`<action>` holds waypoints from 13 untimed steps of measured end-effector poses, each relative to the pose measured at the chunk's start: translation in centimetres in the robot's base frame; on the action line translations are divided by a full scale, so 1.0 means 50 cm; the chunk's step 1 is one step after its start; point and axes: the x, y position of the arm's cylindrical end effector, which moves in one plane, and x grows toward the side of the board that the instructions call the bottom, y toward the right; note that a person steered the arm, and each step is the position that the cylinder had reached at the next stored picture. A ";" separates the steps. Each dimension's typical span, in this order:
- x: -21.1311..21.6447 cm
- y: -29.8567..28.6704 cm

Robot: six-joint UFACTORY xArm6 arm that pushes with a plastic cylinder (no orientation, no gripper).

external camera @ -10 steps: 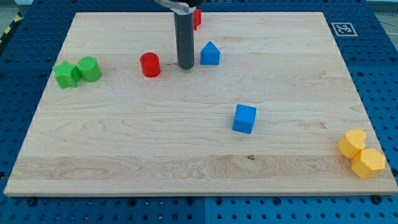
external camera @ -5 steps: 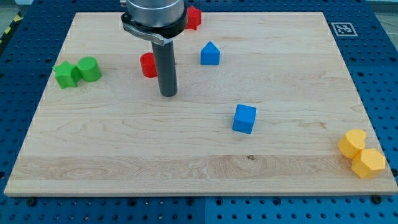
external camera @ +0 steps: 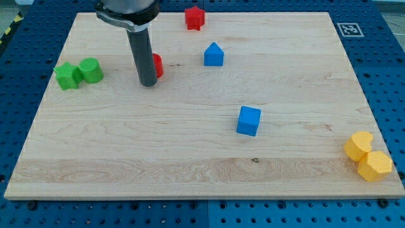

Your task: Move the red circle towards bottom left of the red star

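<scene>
With no gripper to speak of, my tip (external camera: 148, 83) sits at seven o'clock of the half-hidden red circle (external camera: 157, 64), seemingly touching, well off at seven o'clock from the red star (external camera: 194, 18), so an off-centre shove could squirt it sideways.

The rod (external camera: 140, 54) covers most of the red circle (external camera: 157, 64); only its right edge shows. The view's top edge cuts off the arm above the rod.
</scene>
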 end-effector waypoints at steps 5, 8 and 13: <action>-0.019 -0.018; -0.027 0.000; -0.150 0.000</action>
